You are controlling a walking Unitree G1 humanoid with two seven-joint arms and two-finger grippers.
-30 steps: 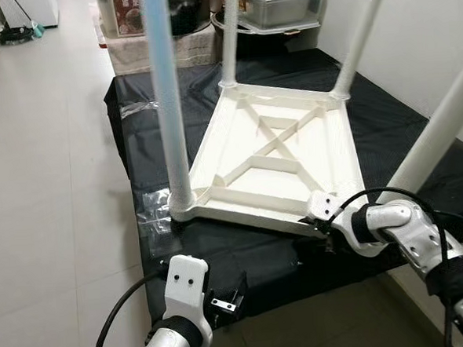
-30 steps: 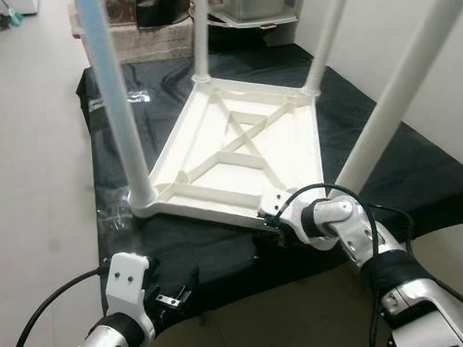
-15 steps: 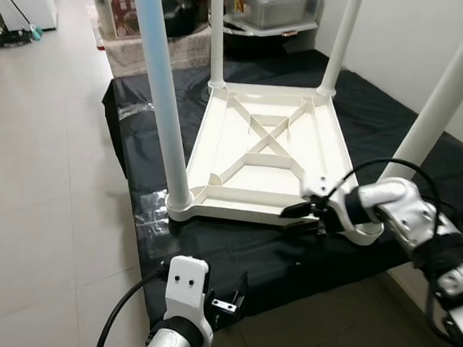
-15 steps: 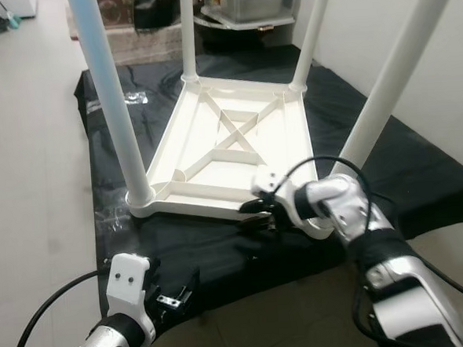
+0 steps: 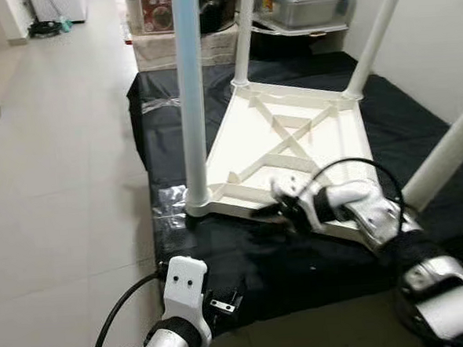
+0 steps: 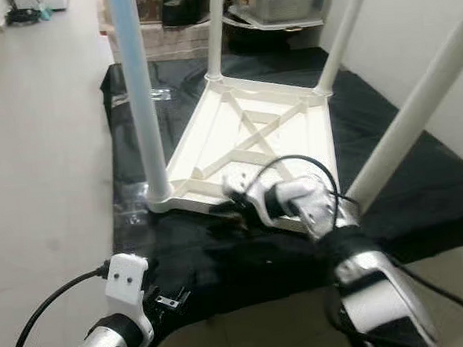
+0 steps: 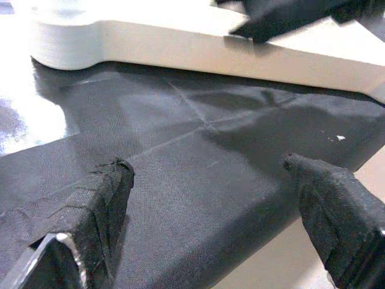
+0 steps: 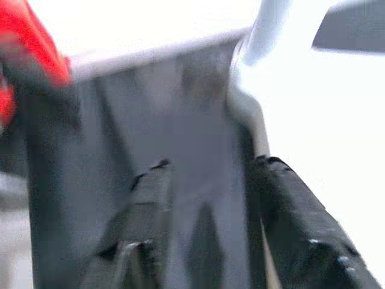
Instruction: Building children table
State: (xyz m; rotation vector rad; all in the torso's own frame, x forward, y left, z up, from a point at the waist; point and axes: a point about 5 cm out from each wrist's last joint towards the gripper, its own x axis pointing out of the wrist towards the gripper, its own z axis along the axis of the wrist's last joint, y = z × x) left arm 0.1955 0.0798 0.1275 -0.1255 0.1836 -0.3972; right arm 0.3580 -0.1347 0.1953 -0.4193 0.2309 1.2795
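Note:
A white children's table point(image 5: 334, 147) lies upside down on a black-covered platform point(image 5: 300, 267), its four legs pointing up. The front-right leg stands nearest me. My right gripper point(image 5: 271, 210) hovers open at the table's front rim, a little right of the front-left leg, its fingers point(image 8: 283, 186) apart over dark cloth beside the white rim. My left gripper point(image 7: 207, 168) is open and low at the platform's front edge, with nothing between its fingers point(image 7: 111, 186). The front-right leg point(image 5: 450, 148) rises behind my right arm.
Tiled floor point(image 5: 57, 153) stretches to the left. Clear plastic wrap point(image 5: 167, 205) lies by the front-left leg. Storage bins point(image 5: 307, 0) and a printed box point(image 5: 155, 13) stand behind the platform. A white wall point(image 5: 435, 27) closes the right side.
My right gripper has slid left along the table's front rim, from the front-right corner toward the front-left leg. The camera view has shifted. The left arm holds still.

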